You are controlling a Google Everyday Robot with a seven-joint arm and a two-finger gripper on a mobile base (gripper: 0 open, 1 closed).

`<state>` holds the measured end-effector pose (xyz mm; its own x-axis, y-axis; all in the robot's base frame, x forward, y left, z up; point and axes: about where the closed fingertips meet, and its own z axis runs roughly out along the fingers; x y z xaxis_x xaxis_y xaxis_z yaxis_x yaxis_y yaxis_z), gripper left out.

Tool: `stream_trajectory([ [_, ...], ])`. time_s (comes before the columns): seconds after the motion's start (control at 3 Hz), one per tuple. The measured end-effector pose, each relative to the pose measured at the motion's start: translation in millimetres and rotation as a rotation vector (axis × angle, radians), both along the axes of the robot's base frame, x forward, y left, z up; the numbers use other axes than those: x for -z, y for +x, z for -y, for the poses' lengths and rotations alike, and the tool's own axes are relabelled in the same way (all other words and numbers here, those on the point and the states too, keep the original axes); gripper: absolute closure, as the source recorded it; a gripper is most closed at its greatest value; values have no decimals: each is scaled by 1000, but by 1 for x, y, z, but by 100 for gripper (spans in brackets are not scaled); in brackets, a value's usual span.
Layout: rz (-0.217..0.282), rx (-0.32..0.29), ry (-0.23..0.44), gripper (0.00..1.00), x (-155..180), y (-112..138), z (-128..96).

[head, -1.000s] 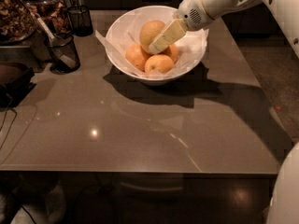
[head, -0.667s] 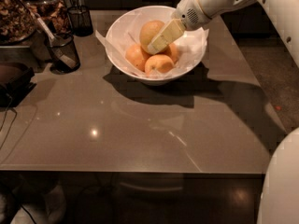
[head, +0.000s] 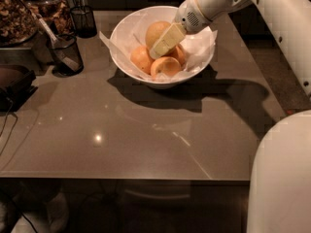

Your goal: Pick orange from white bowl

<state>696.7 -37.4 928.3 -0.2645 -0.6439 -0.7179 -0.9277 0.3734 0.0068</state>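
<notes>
The white bowl (head: 127, 66) is sitting upper middle on the table (head: 146, 140), with open tabletop spreading below it and black mesh cups (head: 65, 55) crowding the upper left. The orange (head: 156, 31), round with no long axis, is lying at the bowl's back. The gripper (head: 165, 42) is reaching in from the upper right, lying against the orange's lower right side; whether it is gripping cannot be told.

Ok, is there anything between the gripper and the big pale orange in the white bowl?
Nothing: in the camera view the gripper is inside the white bowl, overlapping the orange, no gap or object showing between them.
</notes>
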Motion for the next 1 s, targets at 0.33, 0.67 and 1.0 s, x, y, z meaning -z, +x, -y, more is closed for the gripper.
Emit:
stream_trajectory([
  [0.33,-15,-17,0,0,5,2,-5],
  [0.67,-26,-62,-4,19,7,1,-13],
  [1.0,-28,-69,-5,42,7,0,-14],
])
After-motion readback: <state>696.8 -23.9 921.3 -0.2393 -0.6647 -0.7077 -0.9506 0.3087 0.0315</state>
